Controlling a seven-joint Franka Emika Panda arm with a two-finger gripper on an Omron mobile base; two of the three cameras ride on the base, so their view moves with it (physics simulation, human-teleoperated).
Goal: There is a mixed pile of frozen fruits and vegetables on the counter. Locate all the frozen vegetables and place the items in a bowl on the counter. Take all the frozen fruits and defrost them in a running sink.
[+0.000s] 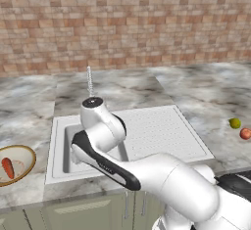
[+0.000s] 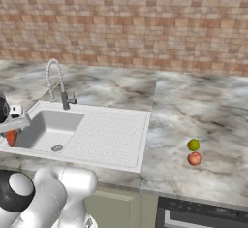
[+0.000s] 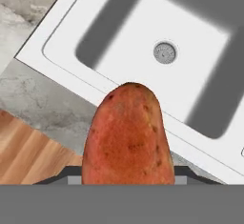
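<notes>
The sink (image 1: 162, 136) is taken as the landmark. Above its front rim, at the basin's left end, the gripper (image 2: 10, 125) is seen with its jaws wide apart around a stubby orange-red vegetable piece (image 3: 127, 135); the piece hangs below the hand in the right base view, and in the hand view it stands over the rim with the drain (image 3: 165, 52) beyond it. Left of the sink, the bowl (image 1: 28, 156) rests on the counter (image 1: 206, 92) with a carrot-like piece (image 1: 7, 167) inside. Well right of the sink, a yellow-green ball (image 1: 235, 123) and a red-orange ball (image 1: 245, 134) lie just beside each other on the counter.
</notes>
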